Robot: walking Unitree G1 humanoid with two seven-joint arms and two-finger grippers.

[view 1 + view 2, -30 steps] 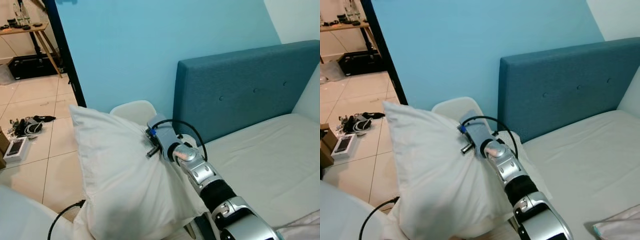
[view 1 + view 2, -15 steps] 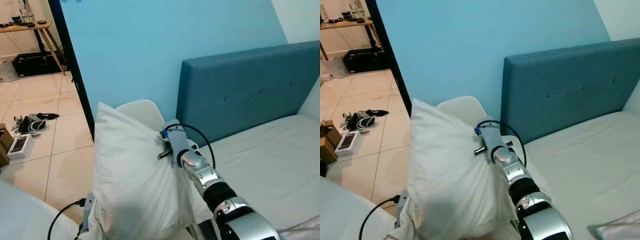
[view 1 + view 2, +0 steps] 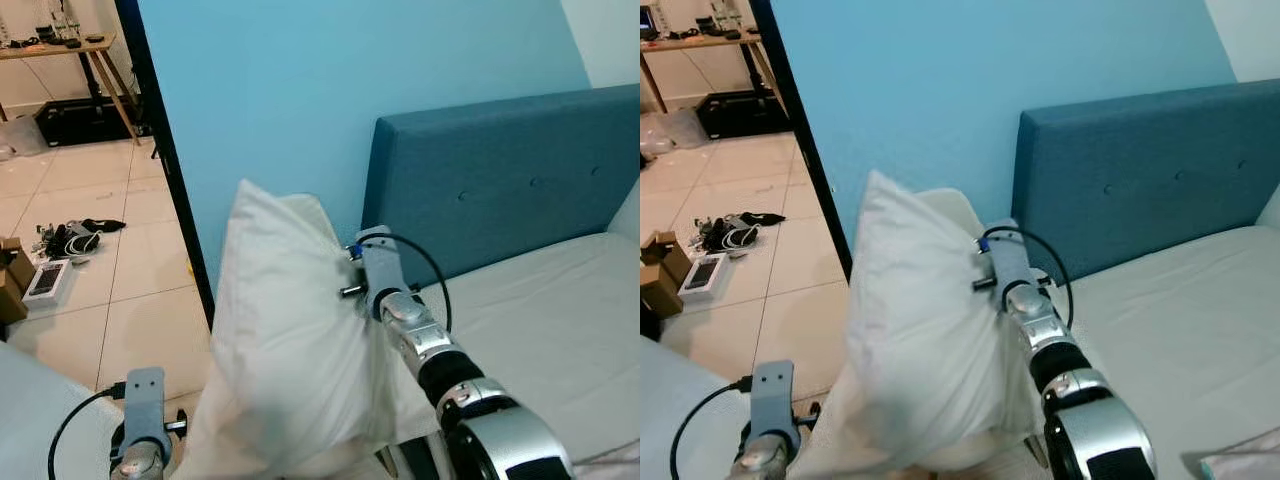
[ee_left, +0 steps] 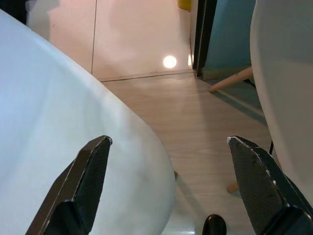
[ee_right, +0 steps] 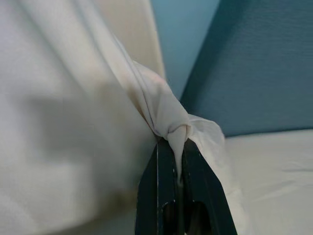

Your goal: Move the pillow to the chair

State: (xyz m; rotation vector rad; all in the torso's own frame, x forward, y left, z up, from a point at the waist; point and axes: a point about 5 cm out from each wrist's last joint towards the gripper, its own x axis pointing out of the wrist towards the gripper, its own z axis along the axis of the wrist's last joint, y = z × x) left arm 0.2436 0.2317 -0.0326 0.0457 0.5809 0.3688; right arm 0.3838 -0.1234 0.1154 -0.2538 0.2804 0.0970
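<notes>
So the right gripper (image 5: 177, 147) was clamped tight on a bunched fold of the big white fabric pillow (image 3: 290, 350), which hung upright in the air w/ its top corner up, just in front of the pale cream moulded chair (image 5: 132, 34) by the light-blue wall (image 3: 270, 90) and beside the teal upholstered headboard (image 3: 500, 170). Left gripper (image 4: 171, 147) was spread wide open, well above the wood-look floor (image 4: 195, 112), holding nothing.

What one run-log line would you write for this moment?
right claw: shut on pillow | pillow: held upright by chair | left claw: open, holding nothing | stage: carrying
</notes>
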